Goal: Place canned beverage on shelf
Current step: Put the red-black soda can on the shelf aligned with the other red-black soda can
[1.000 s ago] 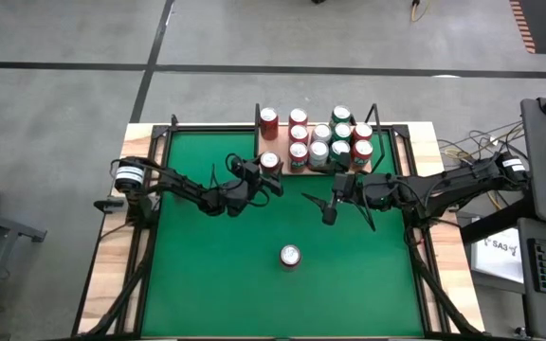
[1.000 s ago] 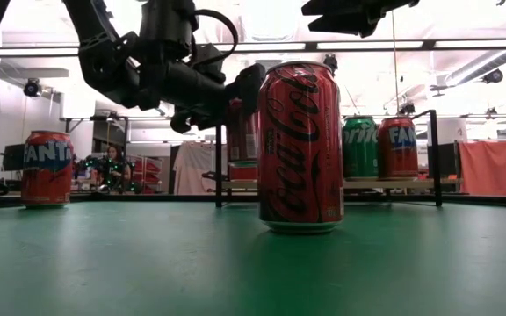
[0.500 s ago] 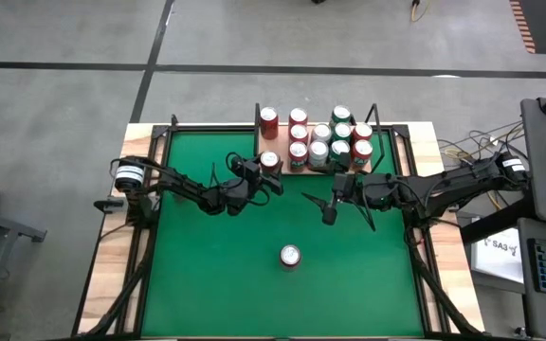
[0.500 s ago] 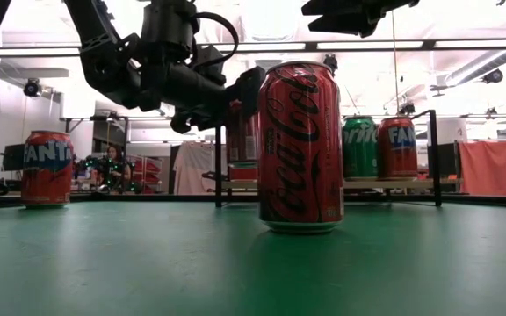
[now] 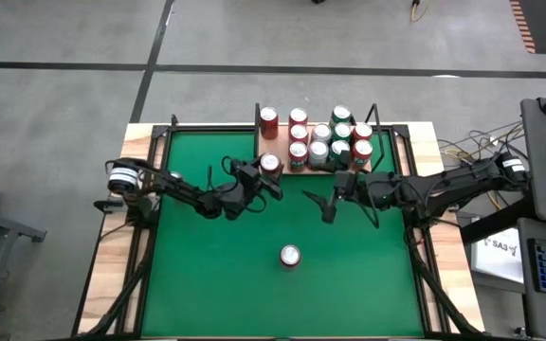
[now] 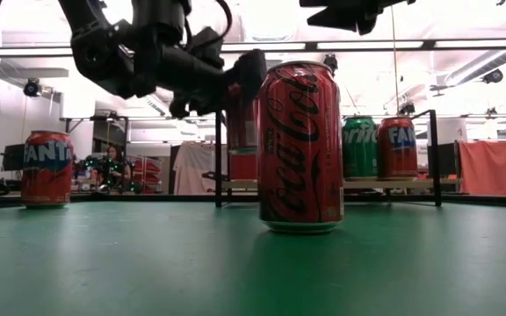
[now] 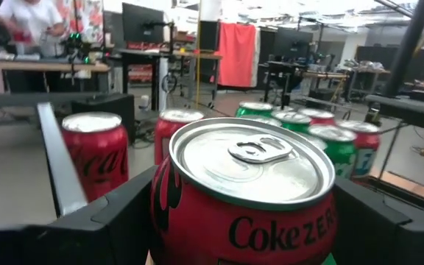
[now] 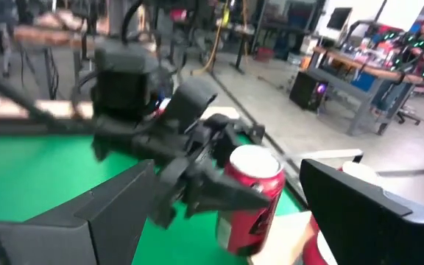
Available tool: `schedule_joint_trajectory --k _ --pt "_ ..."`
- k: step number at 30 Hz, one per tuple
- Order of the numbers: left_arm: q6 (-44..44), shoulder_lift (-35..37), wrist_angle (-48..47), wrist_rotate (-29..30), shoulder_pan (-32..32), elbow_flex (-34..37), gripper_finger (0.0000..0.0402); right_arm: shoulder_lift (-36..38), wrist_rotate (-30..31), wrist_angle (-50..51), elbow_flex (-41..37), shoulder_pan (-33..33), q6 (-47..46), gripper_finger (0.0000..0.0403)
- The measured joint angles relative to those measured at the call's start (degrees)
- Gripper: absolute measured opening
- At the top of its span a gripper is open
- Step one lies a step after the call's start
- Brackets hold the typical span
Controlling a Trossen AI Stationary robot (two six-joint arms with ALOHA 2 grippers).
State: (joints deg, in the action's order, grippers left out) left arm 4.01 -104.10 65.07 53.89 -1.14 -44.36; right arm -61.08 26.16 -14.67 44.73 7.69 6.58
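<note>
Left pincer (image 5: 271,177) clamped on Coke Zero can (image 5: 270,163), lifted higher than 1 second earlier, just beside the shelf (image 5: 317,163). Right pincer (image 5: 329,206) open, unmoved, near the shelf.

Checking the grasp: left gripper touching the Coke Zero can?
Touching. Left wrist view: both dark fingers press the sides of the Coke Zero can; left gripper holds it.
</note>
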Motion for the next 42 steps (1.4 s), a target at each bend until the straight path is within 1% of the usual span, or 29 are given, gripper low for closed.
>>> schedule_joint_trajectory --k 2,5,10,13,16,21,24,26,30,35,39,42 --pt "-2.16 1.0 0.54 0.05 -0.76 0.0 0.0292 -0.08 -0.04 -2.23 0.06 -0.68 -0.01 0.0329" --pt "-6.25 2.1 1.52 0.01 -2.03 0.0 0.0292 -1.48 -0.27 -2.45 2.04 -1.81 0.22 0.0329" --pt "-17.36 2.7 4.65 -0.04 -4.09 -0.11 0.0292 -7.72 -2.6 -1.13 8.33 -3.07 3.88 0.0329" --pt "-21.95 2.78 4.93 -0.16 -4.44 -0.79 0.0292 -12.07 -2.66 3.12 14.0 -3.65 4.7 0.0329" --pt "-25.8 2.78 4.84 0.08 -4.62 -1.34 0.0292 -16.24 -2.51 9.49 20.1 -4.38 3.92 0.0329" --pt "-29.84 2.78 4.82 1.26 -4.67 -1.68 0.0292 -22.12 -1.7 20.74 29.38 -5.33 1.61 0.0329" --pt "-30.31 2.78 4.89 1.31 -4.67 -1.68 0.0292 -24.38 2.32 25.47 33.53 -5.92 -1.14 0.0329" --pt "-30.48 2.78 4.85 1.4 -4.65 -1.68 0.0292 -25.37 3.75 28.24 35.14 -6.37 -2.5 0.0329" --pt "-32.3 2.78 4.86 1.82 -4.45 -1.68 0.0292 -26.24 3.36 32.1 37.41 -6.58 -5.99 0.0329" --pt "-32.7 2.78 4.82 1.73 -3.9 -1.7 0.0292 -26.47 3.29 33.34 37.66 -6.65 -7.51 0.0329" --pt "-33.03 2.78 4.8 0.77 -3.53 -1.7 0.0292 -26.47 0.53 34.59 37.62 -6.94 -9.12 0.0329" --pt "-33.75 2.78 4.5 -1.67 -3.55 -1.7 0.0292 -27.11 -0.14 35.7 37.57 -6.98 -8.66 0.0329"
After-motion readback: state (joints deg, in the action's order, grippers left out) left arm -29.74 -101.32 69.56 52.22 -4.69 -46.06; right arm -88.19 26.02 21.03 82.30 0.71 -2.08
